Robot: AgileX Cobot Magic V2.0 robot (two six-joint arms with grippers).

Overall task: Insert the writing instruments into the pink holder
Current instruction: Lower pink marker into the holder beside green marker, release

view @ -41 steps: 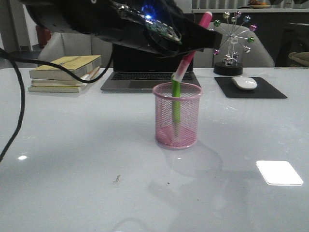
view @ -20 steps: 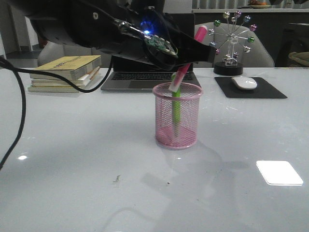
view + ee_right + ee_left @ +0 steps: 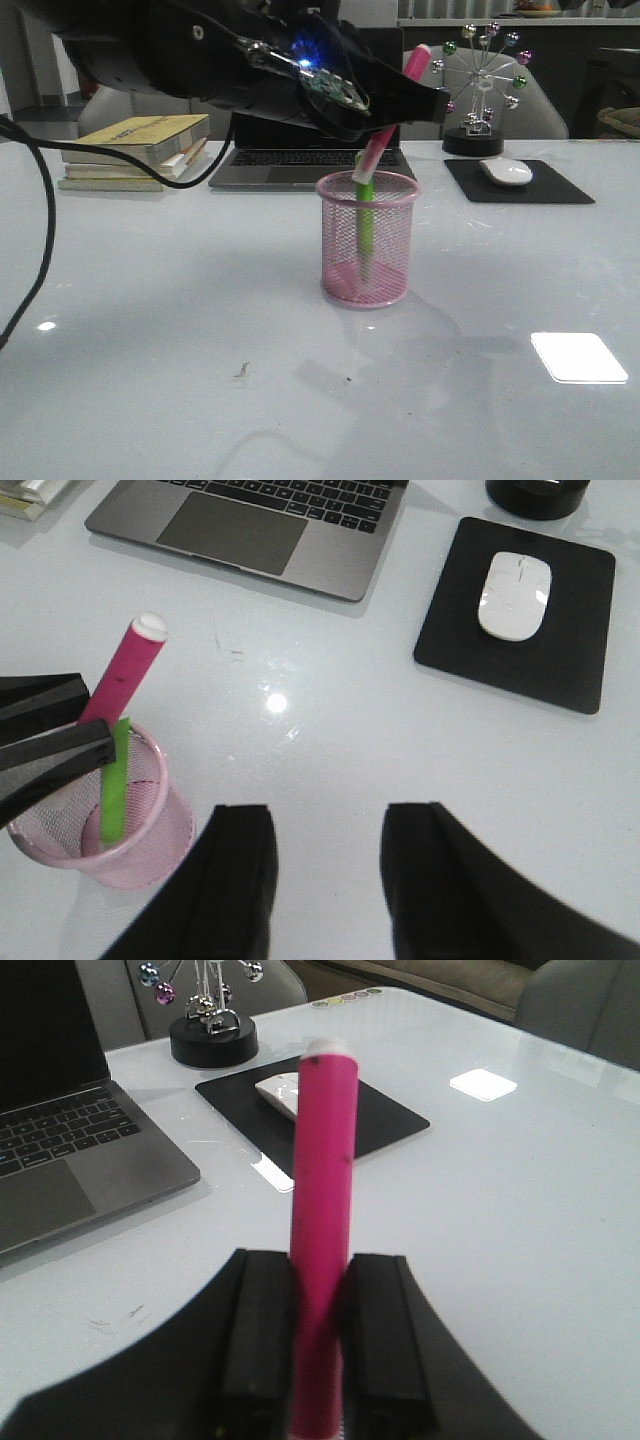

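Right gripper (image 3: 325, 880) hangs with its dark fingers (image 3: 235, 885) spread apart, nothing between them, over the pale surface (image 3: 330, 730). The pink holder (image 3: 95, 830) has the green marker (image 3: 115, 780) standing inside; the pink marker (image 3: 125, 675) leans over its rim, clamped by the left gripper (image 3: 45, 730). Laptop (image 3: 255, 525) and mouse (image 3: 515, 593) beyond.

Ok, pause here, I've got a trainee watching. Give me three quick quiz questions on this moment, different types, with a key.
1. True or false: the green marker stands inside the pink holder.
2. Which gripper grips the pink marker? A) left B) right C) neither
3. Fill in: the white mouse lies on a black ____.

Key: 1 true. 2 A: the left gripper clamps it; the right gripper is open and empty. 3 mouse pad.
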